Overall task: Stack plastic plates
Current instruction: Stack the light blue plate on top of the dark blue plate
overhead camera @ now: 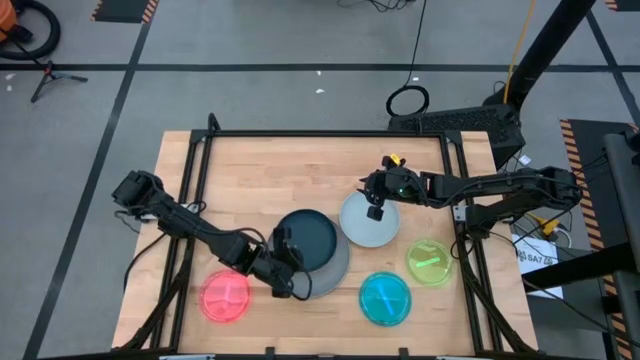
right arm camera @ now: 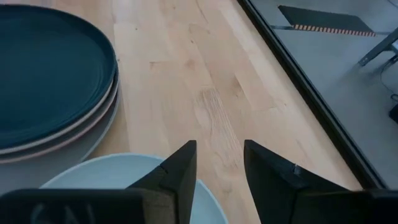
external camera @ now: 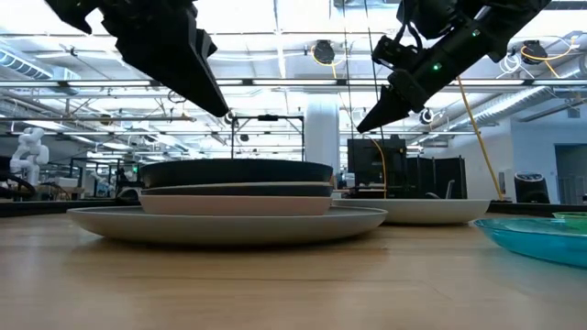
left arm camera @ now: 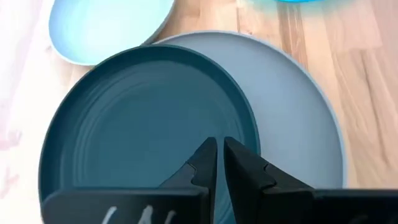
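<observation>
The table (overhead camera: pixel 300 165) has a light wood-plank top, bordered by a black metal frame (overhead camera: pixel 330 133) along its far and side edges. The surrounding floor (overhead camera: pixel 250 90) is grey, marked with dark tape lines. Hazard-striped mats (overhead camera: pixel 125 8) lie at the far-left corner of the high view and beside the table's right side. A black cable (overhead camera: pixel 408 100) forms a loop on the floor beyond the table (a yellow cable (overhead camera: pixel 520 40) runs nearby). A white label (overhead camera: pixel 535 257) sits at the right.
</observation>
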Tool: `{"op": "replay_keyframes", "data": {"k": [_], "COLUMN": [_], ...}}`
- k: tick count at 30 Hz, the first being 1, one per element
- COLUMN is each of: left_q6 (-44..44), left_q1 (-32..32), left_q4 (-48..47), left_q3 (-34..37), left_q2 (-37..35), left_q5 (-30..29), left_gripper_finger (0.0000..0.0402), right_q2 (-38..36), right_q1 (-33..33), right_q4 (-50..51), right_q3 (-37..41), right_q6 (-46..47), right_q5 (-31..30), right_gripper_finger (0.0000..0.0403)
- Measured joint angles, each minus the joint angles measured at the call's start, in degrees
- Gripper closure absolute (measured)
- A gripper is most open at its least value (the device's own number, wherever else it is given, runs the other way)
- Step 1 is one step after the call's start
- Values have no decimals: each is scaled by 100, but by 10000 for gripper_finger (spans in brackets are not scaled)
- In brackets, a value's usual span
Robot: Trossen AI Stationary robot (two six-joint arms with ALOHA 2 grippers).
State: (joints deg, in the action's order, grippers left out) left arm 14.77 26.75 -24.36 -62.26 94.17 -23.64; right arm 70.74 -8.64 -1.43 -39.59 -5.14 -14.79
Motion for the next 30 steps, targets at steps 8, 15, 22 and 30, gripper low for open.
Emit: {"op": "replay_keyframes", "data": {"k": [8, 15, 22, 30], "left_q6": [-712, -1599, -2090, -2357], "left_q1": [-126, -384, -723, -1270], "left_q4": [-5, -399, -888, -147], "left_q3": [0, 4, 110, 1445], "left_q2": [0, -154, -740, -2090], "left_q5": [-24, -31, 30, 71], "left_gripper_finger": [364, 364, 364, 364], "right_q2": [0, 0, -2, -2], "right_q1": [0, -2, -205, -908], "right_q4": [30, 639, 1348, 1612], "right_q3": [0, 0, -14, -137], "right_q6": [443, 1403, 2808, 3709], "right_q5": [2, -4, 8, 463], "right_gripper_finger": [277, 277, 277, 277]}}
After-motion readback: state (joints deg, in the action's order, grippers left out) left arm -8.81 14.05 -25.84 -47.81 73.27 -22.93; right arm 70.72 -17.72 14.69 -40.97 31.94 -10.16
